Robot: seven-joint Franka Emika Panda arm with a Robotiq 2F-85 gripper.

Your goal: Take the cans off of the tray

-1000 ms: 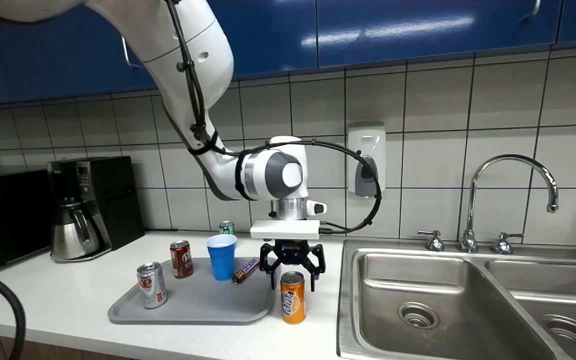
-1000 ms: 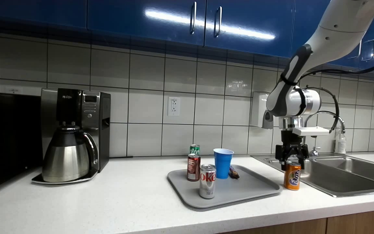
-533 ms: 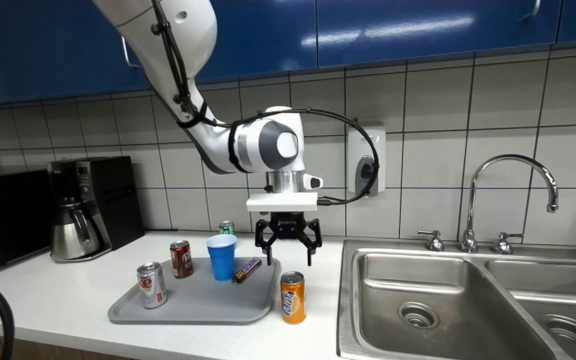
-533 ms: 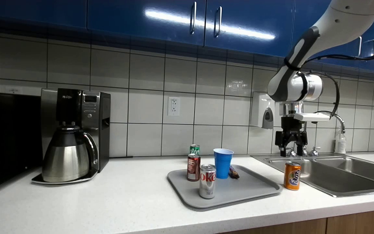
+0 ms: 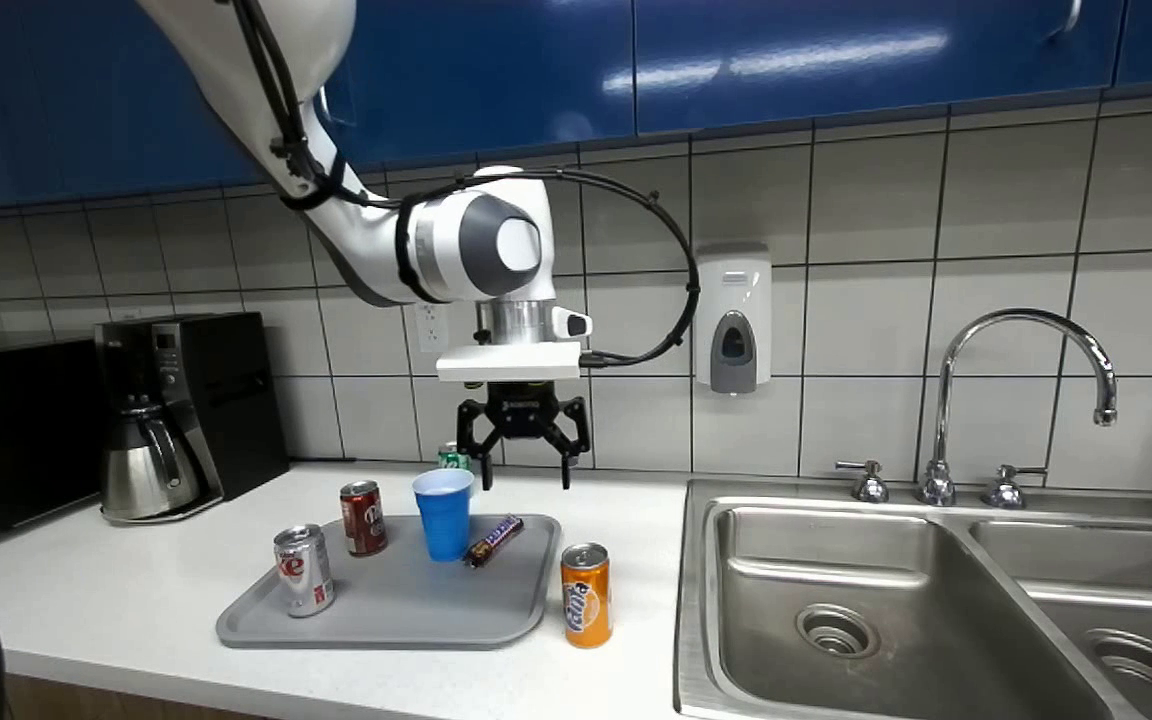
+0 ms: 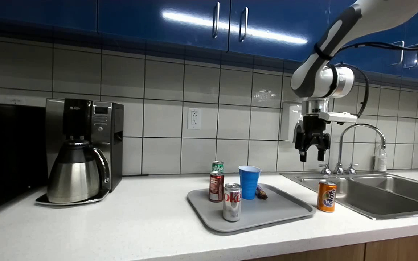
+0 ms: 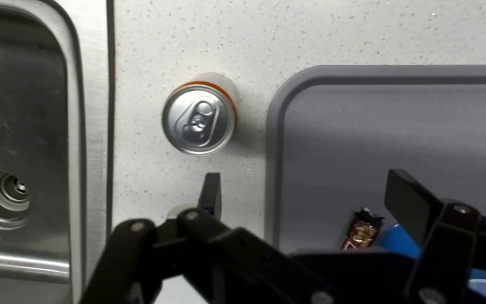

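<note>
Overhead, the gripper hangs well above the counter, pointing straight down, its two black fingers parted wide. In the wrist view, one finger shows against the counter and its twin against the grey tray. Nearby in that view, the orange can stands upright on the counter, ring-pull up, between tray and sink, just beside the tray's rim but apart from it. Two more cans stand upright on the tray, toward the end away from the sink: the silver can with red lettering, nearer the front edge, and behind it the dark red can. Further along the tray, toward the sink, is a blue cup, with a candy bar lying just beside it. Farther back, in an exterior view, a green can shows its upper part above the dark red can; its base is hidden. A curved tap rises behind the sink, and a soap dispenser hangs on the tiled wall. Beyond the tray's opposite end stands a coffee maker, and blue cupboards run along the top.
</note>
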